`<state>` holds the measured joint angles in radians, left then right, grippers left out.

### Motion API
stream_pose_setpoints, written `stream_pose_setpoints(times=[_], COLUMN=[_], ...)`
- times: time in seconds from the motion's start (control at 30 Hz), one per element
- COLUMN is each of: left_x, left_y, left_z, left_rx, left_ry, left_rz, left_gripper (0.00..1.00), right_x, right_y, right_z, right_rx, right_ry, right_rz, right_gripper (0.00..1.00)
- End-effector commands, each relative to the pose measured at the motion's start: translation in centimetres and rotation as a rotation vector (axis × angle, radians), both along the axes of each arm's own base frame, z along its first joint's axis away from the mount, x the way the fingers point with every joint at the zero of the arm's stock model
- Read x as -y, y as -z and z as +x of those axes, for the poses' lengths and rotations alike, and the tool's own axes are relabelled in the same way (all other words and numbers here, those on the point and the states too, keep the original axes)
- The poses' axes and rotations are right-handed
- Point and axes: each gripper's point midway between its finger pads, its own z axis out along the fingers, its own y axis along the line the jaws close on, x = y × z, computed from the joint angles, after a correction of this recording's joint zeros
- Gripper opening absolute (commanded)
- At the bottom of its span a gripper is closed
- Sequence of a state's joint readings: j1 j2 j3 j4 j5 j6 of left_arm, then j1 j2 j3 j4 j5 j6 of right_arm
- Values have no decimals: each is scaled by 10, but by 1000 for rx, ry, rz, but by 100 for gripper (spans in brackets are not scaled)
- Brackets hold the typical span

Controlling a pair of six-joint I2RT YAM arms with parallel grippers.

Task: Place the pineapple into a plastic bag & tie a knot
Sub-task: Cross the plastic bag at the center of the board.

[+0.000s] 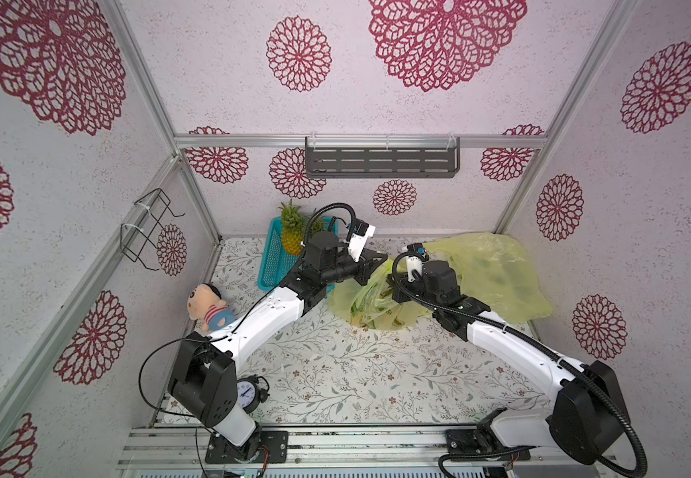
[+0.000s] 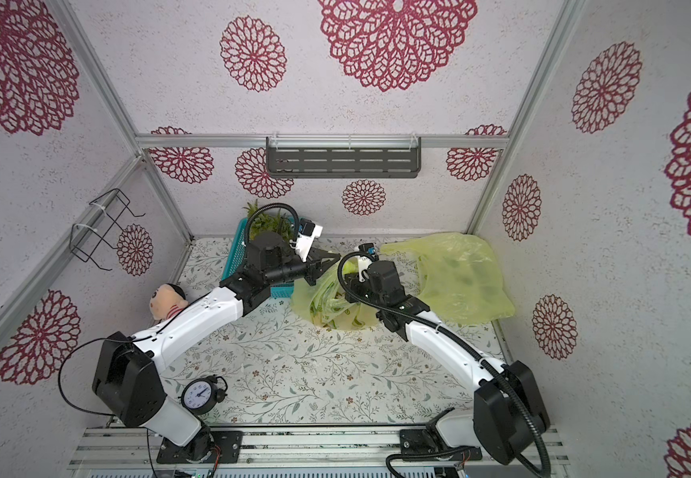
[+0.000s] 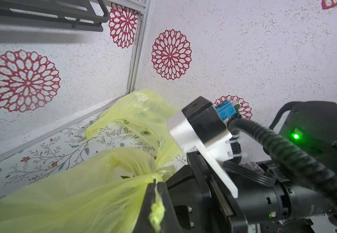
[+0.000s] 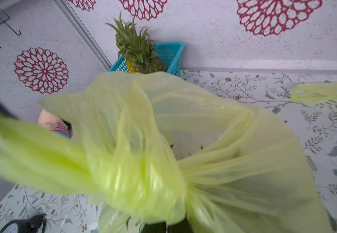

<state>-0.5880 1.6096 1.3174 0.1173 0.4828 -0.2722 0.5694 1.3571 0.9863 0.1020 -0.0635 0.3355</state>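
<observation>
A yellow-green plastic bag (image 1: 360, 304) stands on the table's middle back, between my two arms. My left gripper (image 3: 155, 184) is shut on a pinched strip of one bag handle; in a top view the left gripper (image 1: 379, 265) sits just above and left of the bag. My right gripper (image 4: 166, 227) is shut under the bunched, twisted handles (image 4: 143, 175), which wrap around each other. Dark leaf tips (image 4: 183, 150) show through the bag's mouth. A pineapple (image 1: 292, 234) stands in the blue basket (image 1: 271, 269) at the back left, and the pineapple (image 4: 141, 58) also shows in the right wrist view.
A second yellow bag (image 1: 497, 273) lies flat at the back right. A plush doll (image 1: 209, 308) lies by the left wall and a black alarm clock (image 1: 248, 393) stands near the left arm's base. A grey shelf (image 1: 381, 159) and a wire rack (image 1: 149, 227) hang on the walls.
</observation>
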Motion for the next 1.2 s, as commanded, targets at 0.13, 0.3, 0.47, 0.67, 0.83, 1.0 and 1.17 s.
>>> stream_pose_setpoints(times=[0.13, 0.3, 0.47, 0.67, 0.83, 1.0, 1.17], left_x=[-7, -9, -16, -19, -17, -21, -38], left_y=[-29, -30, -30, -23, -26, -25, -25], left_z=[-3, -4, -9, -8, -7, -8, -6], left_rx=[46, 46, 51, 38, 40, 40, 35], left_ry=[-20, -25, -42, -62, -59, -70, -121], left_rz=[-59, -62, -49, -36, -43, -40, -19], left_gripper=[0, 0, 0, 0, 0, 0, 0], right_x=[-41, -24, 41, -6, -46, -34, 12], right_y=[-59, -47, -43, -51, -65, -59, -38], right_z=[-6, 20, 44, 33, 15, 35, 62], right_rx=[233, 256, 351, 375, 382, 367, 300], right_ry=[-212, -53, 316, 48, -187, -59, 254], right_rz=[228, 179, 28, 84, 231, 251, 177], right_gripper=[0, 0, 0, 0, 0, 0, 0])
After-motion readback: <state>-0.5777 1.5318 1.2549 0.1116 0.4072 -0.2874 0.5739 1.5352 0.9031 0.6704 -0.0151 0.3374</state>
